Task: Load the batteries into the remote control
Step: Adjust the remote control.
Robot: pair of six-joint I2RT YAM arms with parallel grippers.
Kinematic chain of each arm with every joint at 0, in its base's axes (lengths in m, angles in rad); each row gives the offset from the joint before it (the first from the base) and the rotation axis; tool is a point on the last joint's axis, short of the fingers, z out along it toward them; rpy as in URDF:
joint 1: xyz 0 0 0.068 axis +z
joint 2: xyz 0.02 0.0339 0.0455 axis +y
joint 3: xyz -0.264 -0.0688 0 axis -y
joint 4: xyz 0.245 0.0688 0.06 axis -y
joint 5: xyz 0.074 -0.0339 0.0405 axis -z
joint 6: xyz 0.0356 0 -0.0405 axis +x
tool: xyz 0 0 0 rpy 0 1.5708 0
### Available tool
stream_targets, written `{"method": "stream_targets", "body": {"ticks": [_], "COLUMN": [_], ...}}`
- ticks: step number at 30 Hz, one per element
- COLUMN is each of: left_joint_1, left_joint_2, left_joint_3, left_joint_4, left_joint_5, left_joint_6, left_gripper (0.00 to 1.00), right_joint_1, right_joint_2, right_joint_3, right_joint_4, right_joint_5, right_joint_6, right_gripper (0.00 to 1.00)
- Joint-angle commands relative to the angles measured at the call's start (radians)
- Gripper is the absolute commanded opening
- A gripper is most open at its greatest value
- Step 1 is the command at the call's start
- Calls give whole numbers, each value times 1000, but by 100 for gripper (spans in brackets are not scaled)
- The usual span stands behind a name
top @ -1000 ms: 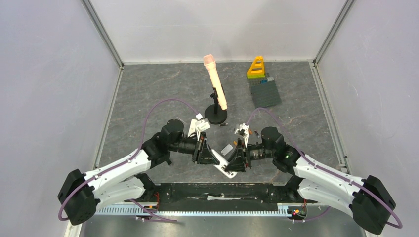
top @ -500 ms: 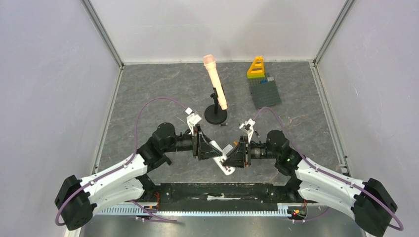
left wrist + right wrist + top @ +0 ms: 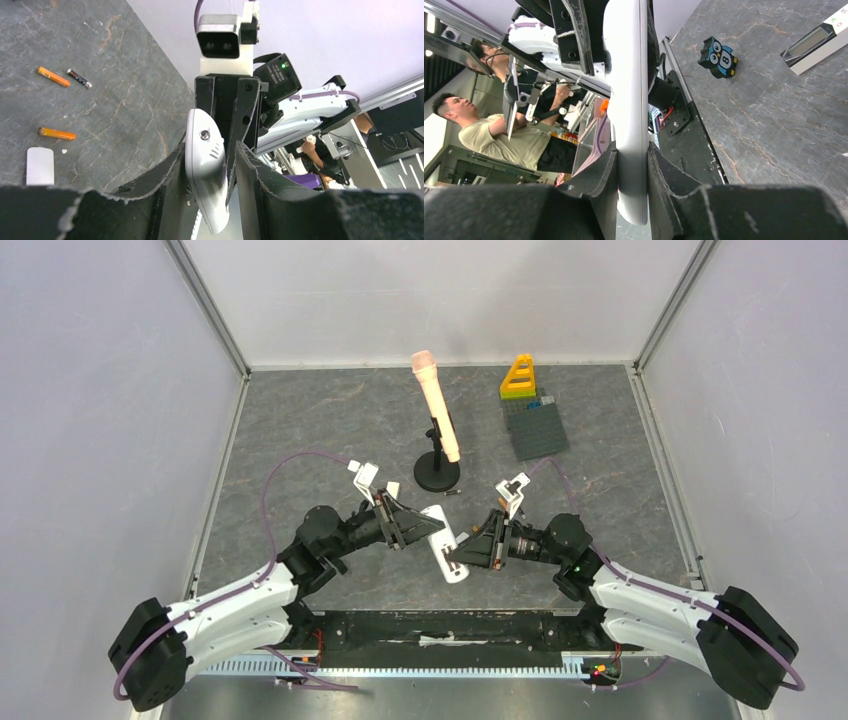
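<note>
White remote (image 3: 441,542) clamped, right pincer, left pincer open around it

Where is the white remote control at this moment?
In the top view the remote control is held near the table's front centre, clamped by the right gripper, with the left gripper open around it, nearer the arms than the microphone stand.

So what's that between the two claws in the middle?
The white remote control. The right gripper clamps one end of it, and the left gripper is open around the other. The top view and both wrist views show this.
</note>
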Motion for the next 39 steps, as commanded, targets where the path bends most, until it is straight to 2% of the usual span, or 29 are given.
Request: {"method": "stream_targets", "body": {"ticks": [1,10,12,14,16,18,19,21,23,28,33,36,39], "left_joint_1": [-5,-9,-11,-11,-11,-11,-11,-11,-11,-9,-9,-9,-9], "left_joint_2": [-24,35,41,42,42,40,40,26,-4,-144,-244,-247,-222], "left_joint_3": [3,0,0,0,0,1,1,5,14,44,43,51,68], "left_joint_4": [50,60,59,58,47,32,15,-41,-140,-470,-604,-615,-619], "left_joint_5": [-49,-23,-23,-23,-22,-21,-24,-41,-81,-258,-353,-354,-354], "left_joint_6": [-25,-21,-16,-12,-4,2,8,37,82,225,292,306,318], "left_gripper": [45,48,45,39,28,11,3,2,2,2,2,2,2], "right_joint_1": [9,16,16,17,18,18,19,17,17,17,5,3,2], "right_joint_2": [3,39,47,54,63,72,73,71,50,-74,-118,-75,-6], "right_joint_3": [-10,27,30,33,36,40,44,56,74,139,213,259,294], "right_joint_4": [134,113,109,106,96,79,65,-6,-110,-511,-819,-933,-967], "right_joint_5": [30,53,59,64,68,70,73,88,115,333,595,737,813], "right_joint_6": [47,50,50,49,49,45,37,4,-59,-272,-409,-466,-529], "right_gripper": [25,26,26,26,27,29,32,50,62,75,71,60,51]}}
